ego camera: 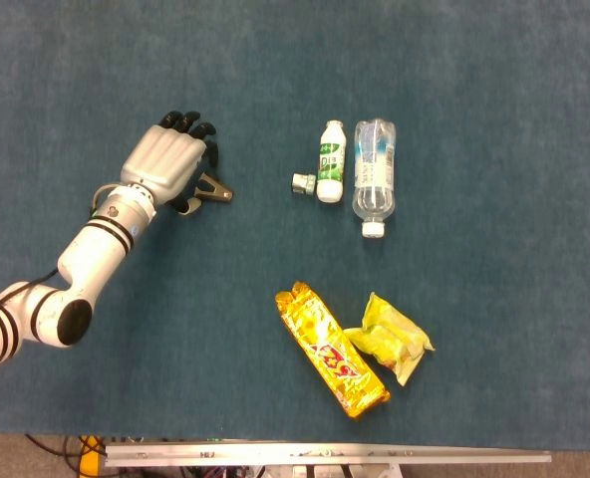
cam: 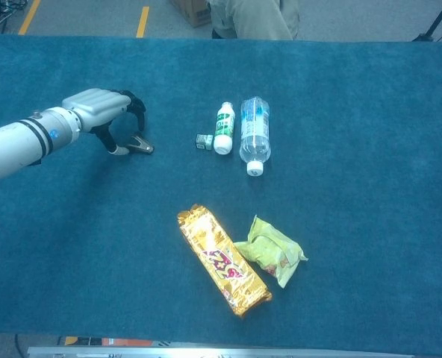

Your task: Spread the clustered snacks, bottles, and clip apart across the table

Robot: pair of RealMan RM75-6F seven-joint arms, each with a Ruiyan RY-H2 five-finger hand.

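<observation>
A dark metal clip [ego camera: 213, 189] [cam: 140, 145] lies on the blue cloth at the left. My left hand [ego camera: 165, 167] [cam: 101, 110] arches over its left end, fingers curved down above it and the thumb just beside it, gripping nothing. To the right lie a small white bottle with a green label [ego camera: 330, 162] [cam: 222, 128], a clear water bottle [ego camera: 374, 177] [cam: 254, 133] and a tiny grey piece [ego camera: 301, 181] [cam: 203, 140]. Nearer the front lie a yellow snack bar [ego camera: 332, 349] [cam: 224, 261] and a yellow-green snack bag [ego camera: 395, 339] [cam: 269, 250], touching. My right hand shows in neither view.
The blue table cloth [ego camera: 494, 119] stretches wide on the right and far side. A metal rail [ego camera: 325, 455] marks the front edge. A seated person's legs [cam: 254, 19] show beyond the far edge.
</observation>
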